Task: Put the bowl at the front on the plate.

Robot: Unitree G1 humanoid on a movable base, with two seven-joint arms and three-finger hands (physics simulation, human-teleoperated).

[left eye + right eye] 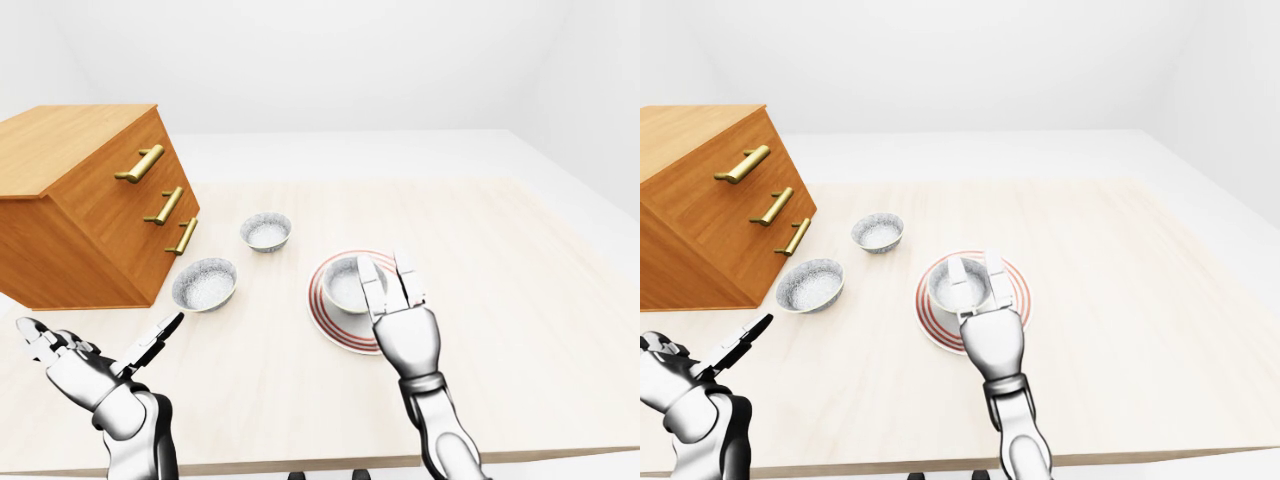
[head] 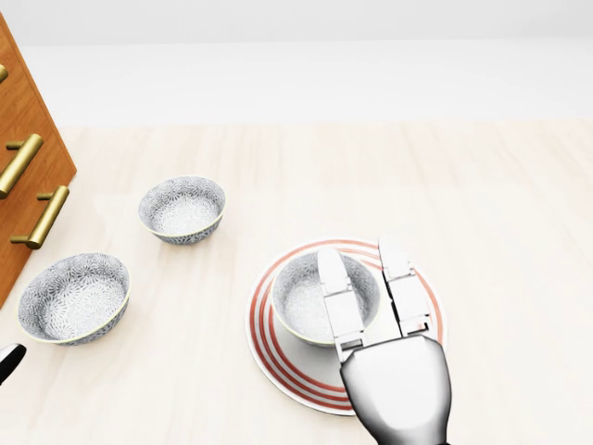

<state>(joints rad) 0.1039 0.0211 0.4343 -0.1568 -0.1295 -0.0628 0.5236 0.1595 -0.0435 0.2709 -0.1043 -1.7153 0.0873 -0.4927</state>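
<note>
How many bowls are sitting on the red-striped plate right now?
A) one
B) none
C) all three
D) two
A: only one bowl stands on the plate. In the head view, the upper-left bowl and the lower-left bowl rest on the table, apart from the plate.
</note>
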